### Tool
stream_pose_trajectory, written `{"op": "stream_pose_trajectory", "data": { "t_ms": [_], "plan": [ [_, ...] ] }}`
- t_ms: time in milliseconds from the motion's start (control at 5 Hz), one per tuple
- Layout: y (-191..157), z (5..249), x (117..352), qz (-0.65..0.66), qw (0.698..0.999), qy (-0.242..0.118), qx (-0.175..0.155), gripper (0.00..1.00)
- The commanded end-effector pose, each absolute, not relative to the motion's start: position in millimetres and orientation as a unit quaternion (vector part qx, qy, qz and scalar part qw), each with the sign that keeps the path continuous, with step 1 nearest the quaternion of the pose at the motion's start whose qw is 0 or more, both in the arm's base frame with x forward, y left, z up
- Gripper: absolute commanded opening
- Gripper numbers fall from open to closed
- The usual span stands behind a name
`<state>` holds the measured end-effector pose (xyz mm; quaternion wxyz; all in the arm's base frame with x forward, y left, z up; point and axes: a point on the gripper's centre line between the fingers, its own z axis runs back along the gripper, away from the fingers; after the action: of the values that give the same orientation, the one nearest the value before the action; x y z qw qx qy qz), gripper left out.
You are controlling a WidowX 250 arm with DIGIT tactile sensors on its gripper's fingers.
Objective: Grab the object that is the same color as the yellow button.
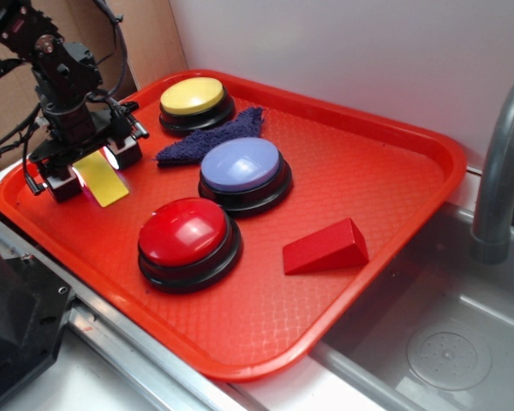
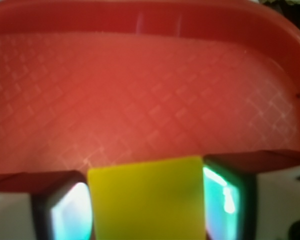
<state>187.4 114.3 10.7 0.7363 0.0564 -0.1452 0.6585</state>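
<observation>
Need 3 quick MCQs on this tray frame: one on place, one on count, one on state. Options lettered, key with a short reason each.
1. Where does the red wedge block lie?
A. on the towel
B. on the tray, right of the red button
C. in the sink

2. How many dome buttons stand on the tray?
A. two
B. three
C. four

3. What is the state of the gripper?
A. open above the yellow button
B. shut on nothing
C. shut on the yellow block

Key:
1 B: the wedge rests on bare tray beside the red button.
2 B: the yellow button, lavender-blue button and the red one.
3 C: in the wrist view the yellow block sits between both fingers, and the exterior view shows it at the fingertips.
</observation>
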Motion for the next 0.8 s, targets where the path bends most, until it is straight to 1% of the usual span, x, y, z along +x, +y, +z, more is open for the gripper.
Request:
{"op": "stream_pose_trajectory", "data": {
  "t_ms": [0, 200, 400, 600],
  "plan": [
    [116.7, 31.8, 183.5, 0.609, 0.784, -0.103, 0.065, 0.0],
    [110.8, 60.9, 191.1, 0.538, 0.837, -0.072, 0.07, 0.0],
    [91.2, 86.1, 199.3, 0.445, 0.893, -0.054, 0.051, 0.0],
    [58.4, 112.5, 204.6, 0.327, 0.942, -0.022, 0.066, 0.0]
  ]
}}
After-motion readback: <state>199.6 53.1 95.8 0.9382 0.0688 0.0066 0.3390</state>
